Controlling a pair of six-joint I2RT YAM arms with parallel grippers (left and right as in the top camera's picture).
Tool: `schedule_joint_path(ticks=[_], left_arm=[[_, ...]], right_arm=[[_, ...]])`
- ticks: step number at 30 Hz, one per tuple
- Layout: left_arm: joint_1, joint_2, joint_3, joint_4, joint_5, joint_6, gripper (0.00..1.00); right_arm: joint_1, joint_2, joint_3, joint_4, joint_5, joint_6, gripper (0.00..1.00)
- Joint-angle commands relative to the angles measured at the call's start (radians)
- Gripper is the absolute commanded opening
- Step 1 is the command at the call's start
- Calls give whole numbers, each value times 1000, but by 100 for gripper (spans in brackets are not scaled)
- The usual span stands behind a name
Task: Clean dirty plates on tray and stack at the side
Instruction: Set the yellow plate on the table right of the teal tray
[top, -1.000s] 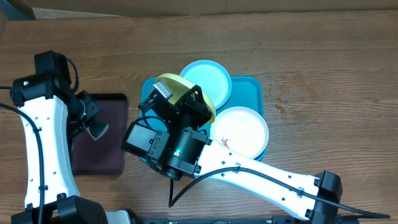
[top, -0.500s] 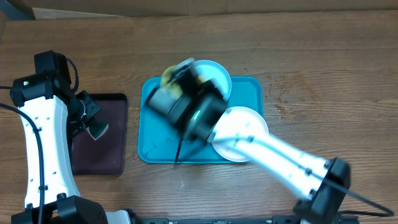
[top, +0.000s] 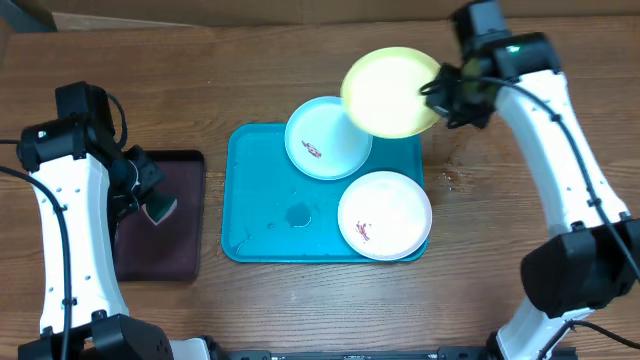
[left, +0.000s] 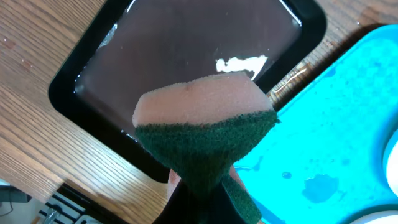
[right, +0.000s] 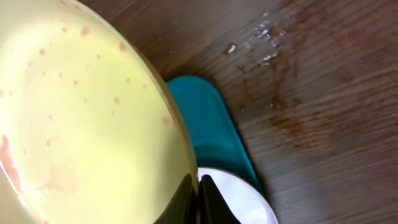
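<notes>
The yellow-green plate (top: 391, 92) is held clamped at its rim by the right end effector (top: 437, 98), lifted above the teal tray (top: 262, 215). A sponge (left: 202, 134) is pinched by the closed left end effector (top: 150, 205) over the dark tray (top: 180, 240). The blue plate (top: 322, 140) and white plate (top: 385, 213) are seen on the teal tray.

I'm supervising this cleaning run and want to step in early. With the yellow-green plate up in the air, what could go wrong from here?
1. The right gripper pinches only the rim of the yellow-green plate, which hangs tilted; it could slip and drop onto the light blue plate or the tray.
2. The left gripper holds the sponge over the dark tray, far from the raised plate, so bringing them together risks the arms colliding.
</notes>
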Motion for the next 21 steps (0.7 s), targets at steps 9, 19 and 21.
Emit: schedule_joint_path(ticks=[9, 19, 21], left_arm=[[1, 0, -53, 26, 7, 27, 4], [1, 0, -53, 50, 8, 27, 4], [1, 0, -53, 54, 8, 27, 4]], right_arm=[[-278, -33, -151, 62, -16, -4, 4], [-420, -32, -296, 193, 16, -53, 4], [-423, -32, -348, 235, 16, -60, 4]])
